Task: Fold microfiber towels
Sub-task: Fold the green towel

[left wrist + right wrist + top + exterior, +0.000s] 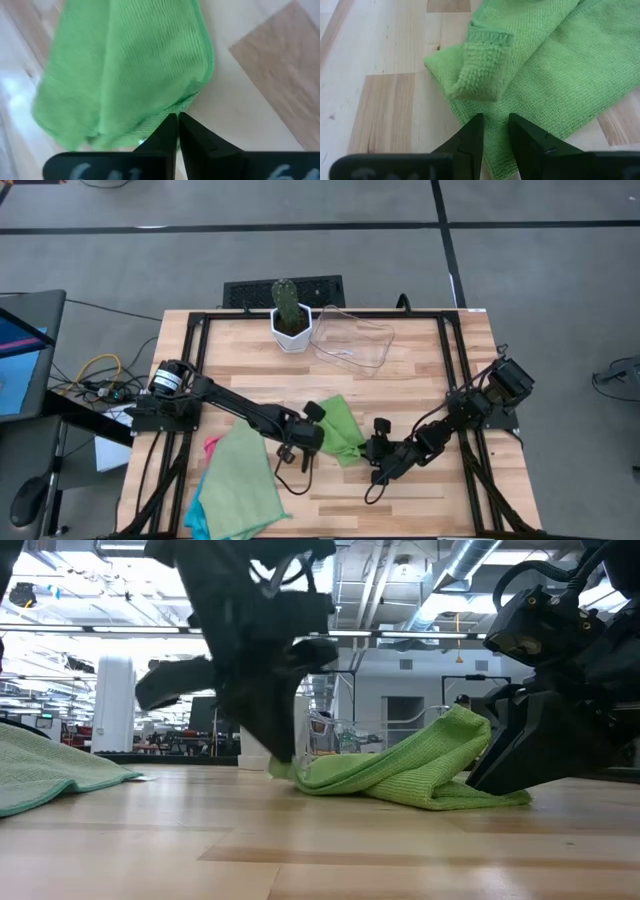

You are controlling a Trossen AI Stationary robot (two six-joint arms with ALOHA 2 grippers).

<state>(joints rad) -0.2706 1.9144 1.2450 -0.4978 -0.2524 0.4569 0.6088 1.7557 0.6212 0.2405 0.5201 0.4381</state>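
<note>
The wooden worktop (420, 375) carries everything here. Near its front-left corner lies a pile of microfiber towels (240, 485), a light green one spread on top with hot pink and turquoise edges peeking out beneath. Toward the back edge sit a clear plastic tray (352, 340) and, just beside it, a white pot with a cactus (290, 315).

Around the middle of the worktop, nearer the front edge, lies the second light green towel (340, 430), partly doubled over (one corner curls up in the right wrist view).

The left gripper (302, 448) is down at that towel's left side, its fingers (167, 137) pressed together and pinching the towel's edge.

The right gripper (379, 460) is low at the towel's right side, its fingers (470, 140) narrowly parted over the cloth; whether they grip it I cannot tell.
</note>
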